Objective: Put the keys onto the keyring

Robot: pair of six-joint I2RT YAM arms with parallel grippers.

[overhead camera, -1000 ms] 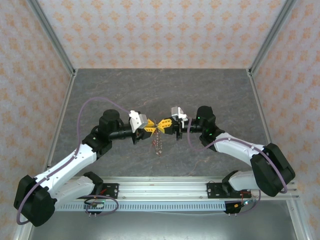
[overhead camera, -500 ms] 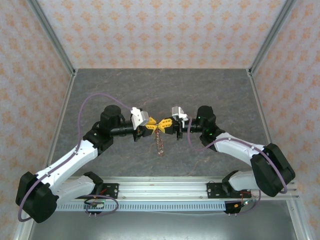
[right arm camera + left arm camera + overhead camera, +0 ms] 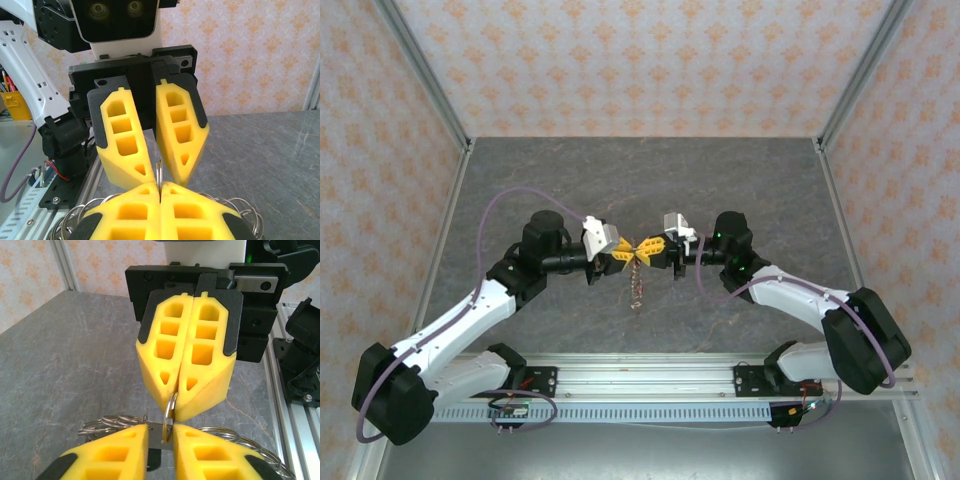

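Left hand (image 3: 161,430) slightly open, right hand (image 3: 176,411) clenched on keyring (image 3: 171,405), hands tip to tip above grey worktop (image 3: 650,180).

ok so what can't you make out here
- Top external: the keyring dangling in mid-air is too small to tell what hangs on it.
- Left wrist: the left gripper flanks a flat metal piece. The bottom edge cuts it off.
- Right wrist: the right gripper pinches a thin ring; its own fingers hide the rest.
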